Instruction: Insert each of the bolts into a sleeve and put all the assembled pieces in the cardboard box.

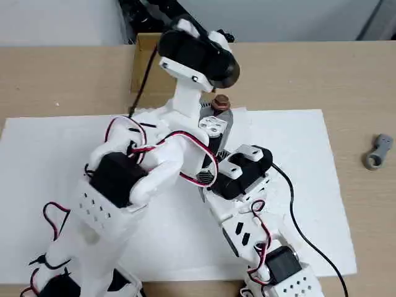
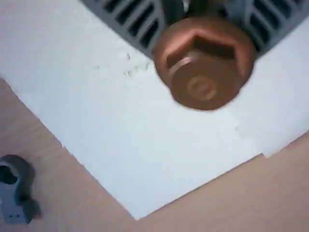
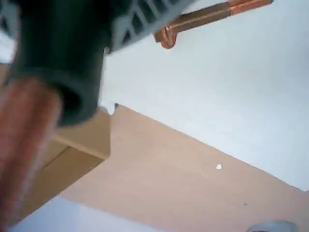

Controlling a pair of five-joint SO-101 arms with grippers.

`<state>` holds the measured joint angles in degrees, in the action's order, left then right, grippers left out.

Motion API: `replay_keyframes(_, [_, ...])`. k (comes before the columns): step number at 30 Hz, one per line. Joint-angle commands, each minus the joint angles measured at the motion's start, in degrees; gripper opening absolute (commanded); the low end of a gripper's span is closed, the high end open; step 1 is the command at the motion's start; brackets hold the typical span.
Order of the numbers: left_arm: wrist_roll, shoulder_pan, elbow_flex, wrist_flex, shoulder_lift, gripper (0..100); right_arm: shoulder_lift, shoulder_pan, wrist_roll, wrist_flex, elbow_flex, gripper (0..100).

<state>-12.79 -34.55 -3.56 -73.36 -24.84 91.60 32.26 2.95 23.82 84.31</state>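
My left gripper holds a copper bolt (image 1: 221, 101) head-up above the far edge of the white sheet (image 1: 62, 154), its head (image 2: 205, 63) facing the left wrist camera. My right gripper (image 1: 221, 116) is shut on a dark grey sleeve (image 3: 58, 58), and the bolt's shaft (image 3: 24, 145) runs out of that sleeve. Ribbed grey fingers (image 2: 125, 19) flank the bolt head. My left arm's wrist (image 1: 198, 55) hangs high over this spot, beside the cardboard box (image 1: 141, 62). A second bolt (image 3: 207, 17) lies on the sheet. A loose grey sleeve (image 1: 377, 151) rests on the bare table to the right of the sheet.
The cardboard box (image 3: 72, 150) sits just past the sheet's far edge, partly under the left arm. The loose sleeve (image 2: 14, 195) lies close to the sheet's right edge. Both arms cross over the sheet's middle, with red and black cables looping around them.
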Motion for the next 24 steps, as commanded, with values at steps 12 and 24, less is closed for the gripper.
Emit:
replay_keyframes(12, [-0.70,4.04,4.18,4.22,-0.88,1,0.13,0.57,-0.26,0.22,-0.53,0.4])
replay_keyframes(24, [-3.69,3.96,4.70,4.84,-0.97,1,0.13,0.57,-0.35,0.22,-0.53,0.4])
